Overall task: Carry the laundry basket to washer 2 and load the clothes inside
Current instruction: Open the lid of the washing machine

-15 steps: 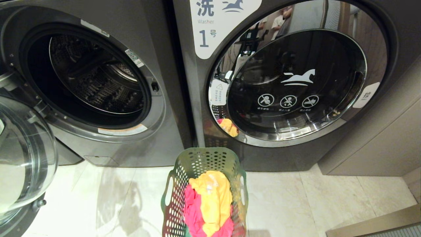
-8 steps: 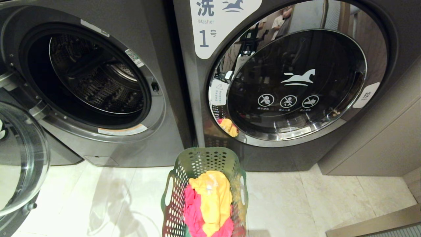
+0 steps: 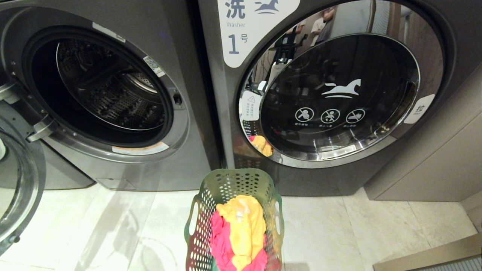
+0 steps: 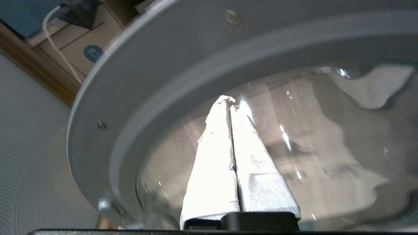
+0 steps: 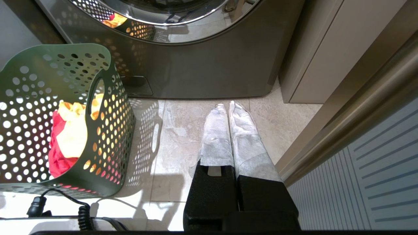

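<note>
Left gripper, fingers together, has pushed the washer door wider beside the open drum; loading from laundry basket seems next.

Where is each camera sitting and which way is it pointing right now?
Head view: up on the robot, looking forward and down at the open washer, the shut washer and the basket of clothes; no arm shows.
Left wrist view: behind the shut left claw, facing the open washer's glass door.
Right wrist view: behind the shut right claw, looking down at the floor.
Shared: head and right wrist views both show the basket, clothes and shut washer.
</note>
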Controlling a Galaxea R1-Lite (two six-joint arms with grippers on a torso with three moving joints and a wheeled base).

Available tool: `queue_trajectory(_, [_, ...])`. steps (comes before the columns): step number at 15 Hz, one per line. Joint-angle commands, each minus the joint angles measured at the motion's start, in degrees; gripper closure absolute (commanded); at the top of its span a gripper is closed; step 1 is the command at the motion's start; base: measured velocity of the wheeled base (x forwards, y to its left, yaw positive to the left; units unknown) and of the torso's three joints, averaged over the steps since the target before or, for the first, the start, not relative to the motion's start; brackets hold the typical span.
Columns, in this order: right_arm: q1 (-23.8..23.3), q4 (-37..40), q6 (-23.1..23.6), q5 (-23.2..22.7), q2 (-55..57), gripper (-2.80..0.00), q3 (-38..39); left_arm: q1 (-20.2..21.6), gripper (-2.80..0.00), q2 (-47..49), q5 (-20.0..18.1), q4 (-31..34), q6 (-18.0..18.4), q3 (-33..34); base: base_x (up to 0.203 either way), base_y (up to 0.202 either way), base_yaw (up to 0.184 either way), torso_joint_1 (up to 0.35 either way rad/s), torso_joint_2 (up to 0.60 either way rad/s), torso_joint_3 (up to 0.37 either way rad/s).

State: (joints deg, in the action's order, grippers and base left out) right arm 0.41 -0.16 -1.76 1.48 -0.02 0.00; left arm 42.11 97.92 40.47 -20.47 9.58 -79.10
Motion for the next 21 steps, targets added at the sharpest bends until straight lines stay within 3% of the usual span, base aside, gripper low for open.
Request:
queue_trajectory(1, [0.02,-0.02,0.0,0.02,0.02,0.0,0.0,-3.07,0.0,-1.86,-0.17,0.05,-0.1,2.18,0.0,0.0,0.0,0.0,0.0,0.0])
queue_trajectory(5, [0.02,-0.02,0.0,0.02,0.02,0.0,0.0,-20.94,0.0,-8.61,-0.44,0.38,-2.89,11.16,0.0,0.0,0.0,0.0,0.0,0.0])
queue_trajectory(7, [0.02,-0.02,0.0,0.02,0.02,0.0,0.0,-30.7,0.0,-13.68,-0.63,0.63,-4.33,20.53,0.0,0.0,0.0,0.0,0.0,0.0])
queue_trajectory(9, [0.02,-0.02,0.0,-0.03,0.02,0.0,0.0,-36.49,0.0,-19.63,-3.22,0.71,-5.11,31.61,0.0,0.0,0.0,0.0,0.0,0.0])
queue_trajectory(12, [0.02,-0.02,0.0,0.02,0.02,0.0,0.0,-39.44,0.0,-30.12,-15.79,0.71,-7.33,42.84,0.0,0.0,0.0,0.0,0.0,0.0])
queue_trajectory(16, [0.02,-0.02,0.0,0.02,0.02,0.0,0.0,-40.28,0.0,-45.5,-31.16,1.12,-8.56,57.42,0.0,0.0,0.0,0.0,0.0,0.0])
queue_trajectory(18, [0.02,-0.02,0.0,0.02,0.02,0.0,0.0,-40.89,0.0,-55.36,-36.51,1.27,-8.68,66.0,0.0,0.0,0.0,0.0,0.0,0.0])
queue_trajectory(21, [0.02,-0.02,0.0,-0.05,0.02,0.0,0.0,-41.88,0.0,-71.23,-41.63,3.97,-8.28,75.59,0.0,0.0,0.0,0.0,0.0,0.0])
